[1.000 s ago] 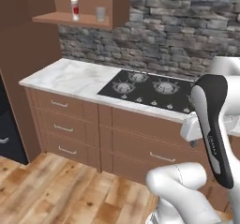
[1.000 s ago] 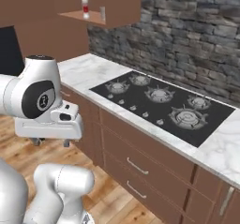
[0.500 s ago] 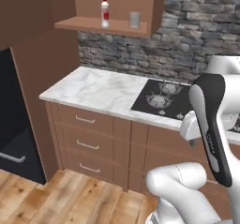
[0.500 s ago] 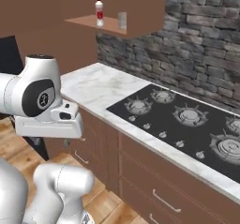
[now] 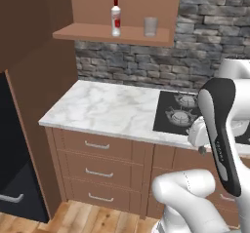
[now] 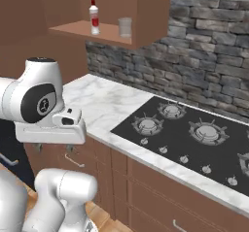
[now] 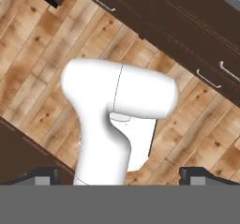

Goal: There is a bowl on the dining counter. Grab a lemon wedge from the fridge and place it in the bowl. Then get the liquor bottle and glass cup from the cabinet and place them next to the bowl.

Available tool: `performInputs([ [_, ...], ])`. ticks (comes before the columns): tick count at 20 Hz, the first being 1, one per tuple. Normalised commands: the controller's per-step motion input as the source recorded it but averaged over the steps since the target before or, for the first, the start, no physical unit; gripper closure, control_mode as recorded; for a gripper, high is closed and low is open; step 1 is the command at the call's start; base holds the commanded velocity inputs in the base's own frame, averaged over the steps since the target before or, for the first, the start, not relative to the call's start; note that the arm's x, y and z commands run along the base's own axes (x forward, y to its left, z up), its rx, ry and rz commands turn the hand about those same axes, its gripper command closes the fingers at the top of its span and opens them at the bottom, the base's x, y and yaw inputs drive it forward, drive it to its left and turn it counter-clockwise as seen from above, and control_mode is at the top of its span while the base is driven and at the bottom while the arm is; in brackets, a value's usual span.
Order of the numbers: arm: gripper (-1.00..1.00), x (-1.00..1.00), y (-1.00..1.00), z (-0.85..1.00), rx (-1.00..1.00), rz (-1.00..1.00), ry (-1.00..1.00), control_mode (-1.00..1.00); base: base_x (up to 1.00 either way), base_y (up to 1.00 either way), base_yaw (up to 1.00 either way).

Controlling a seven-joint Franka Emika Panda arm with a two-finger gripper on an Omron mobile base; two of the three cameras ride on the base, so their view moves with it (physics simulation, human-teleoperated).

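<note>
Sitting side by side on the cabinet (image 5: 122,12) shelf were one liquor bottle (image 5: 115,16) and one glass cup (image 5: 150,27), near its front edge; gripper (image 7: 119,176) wide open, empty.

You see the cabinet's open shelf (image 5: 88,32) carrying the liquor bottle (image 5: 115,17) and, just beside it, the glass cup (image 5: 150,27), both upright.
</note>
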Motion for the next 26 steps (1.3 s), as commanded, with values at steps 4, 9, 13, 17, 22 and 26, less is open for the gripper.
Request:
performInputs([
  [4, -1.0, 0.0, 0.0, 0.0, 0.0, 0.0, 0.0, 1.0, 0.99, 0.44, -0.33],
  [9, -1.0, 0.0, 0.0, 0.0, 0.0, 0.0, 0.0, 1.0, 0.6, 0.39, -0.35],
  [13, -1.0, 0.0, 0.0, 0.0, 0.0, 0.0, 0.0, 1.0, 0.18, 0.26, -0.45],
  [17, -1.0, 0.0, 0.0, 0.0, 0.0, 0.0, 0.0, 1.0, 0.43, 0.39, -0.49],
  [22, -1.0, 0.0, 0.0, 0.0, 0.0, 0.0, 0.0, 1.0, 0.82, 0.63, -0.4],
  [26, -1.0, 0.0, 0.0, 0.0, 0.0, 0.0, 0.0, 1.0, 0.54, 0.42, -0.23],
])
